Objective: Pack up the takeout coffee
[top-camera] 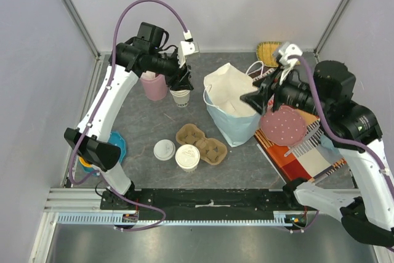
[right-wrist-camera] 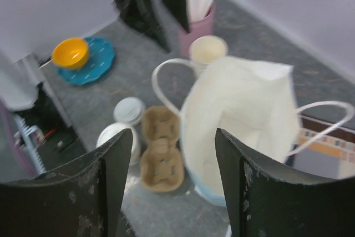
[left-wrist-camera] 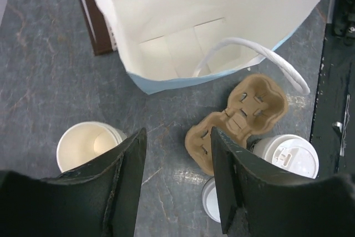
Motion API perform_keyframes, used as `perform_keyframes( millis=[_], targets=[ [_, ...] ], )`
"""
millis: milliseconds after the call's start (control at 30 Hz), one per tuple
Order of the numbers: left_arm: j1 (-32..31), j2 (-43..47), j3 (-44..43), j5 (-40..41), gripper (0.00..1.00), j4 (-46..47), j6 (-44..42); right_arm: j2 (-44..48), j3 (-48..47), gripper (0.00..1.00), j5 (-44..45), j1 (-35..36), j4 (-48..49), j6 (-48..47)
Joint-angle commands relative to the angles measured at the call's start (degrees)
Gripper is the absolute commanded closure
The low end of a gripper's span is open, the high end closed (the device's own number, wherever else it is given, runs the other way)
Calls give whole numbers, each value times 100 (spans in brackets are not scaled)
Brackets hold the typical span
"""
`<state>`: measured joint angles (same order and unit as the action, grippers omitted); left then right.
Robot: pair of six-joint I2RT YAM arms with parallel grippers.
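Takeout coffee point(top-camera: 188, 157): you will find it upright on the grey table point(top-camera: 141, 121) with its lid on, close to the near edge, at 7 o'clock from the paper bag point(top-camera: 231, 112). Neither arm is touching it.
Cup carrier point(top-camera: 202, 143): it lies flat between coffee and bag. The coffee touches it at its 7 o'clock.
Loose lid point(top-camera: 164, 149): flat on the table, just beside the coffee at its 10 o'clock.
Paper bag: it stands mid-table with its mouth open upward and its white handles loose.
Left gripper point(top-camera: 181, 84): your left fingers are spread with nothing between them, hanging over the lidless cup point(top-camera: 180, 97) at 10 o'clock from the bag. In the wrist view the cup sits just outside one finger.
Right gripper point(top-camera: 251, 100): released, jaws wide, holding nothing, at the bag's 3 o'clock edge.
Pink holder point(top-camera: 152, 87): just beside the lidless cup at its 9 o'clock. Its white contents are too blurred to name.
Blue plate point(right-wrist-camera: 97, 62): at the table's left edge, carrying a yellow bowl point(right-wrist-camera: 70, 53).
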<state>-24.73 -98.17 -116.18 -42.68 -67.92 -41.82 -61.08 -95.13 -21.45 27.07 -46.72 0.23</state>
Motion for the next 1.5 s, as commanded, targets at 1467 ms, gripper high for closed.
perform_keyframes(
  millis=[1467],
  targets=[
    [21,1116,1431,1051,43,824,1695,-2865,3449,37,4536,3568,1842,857]
  ],
)
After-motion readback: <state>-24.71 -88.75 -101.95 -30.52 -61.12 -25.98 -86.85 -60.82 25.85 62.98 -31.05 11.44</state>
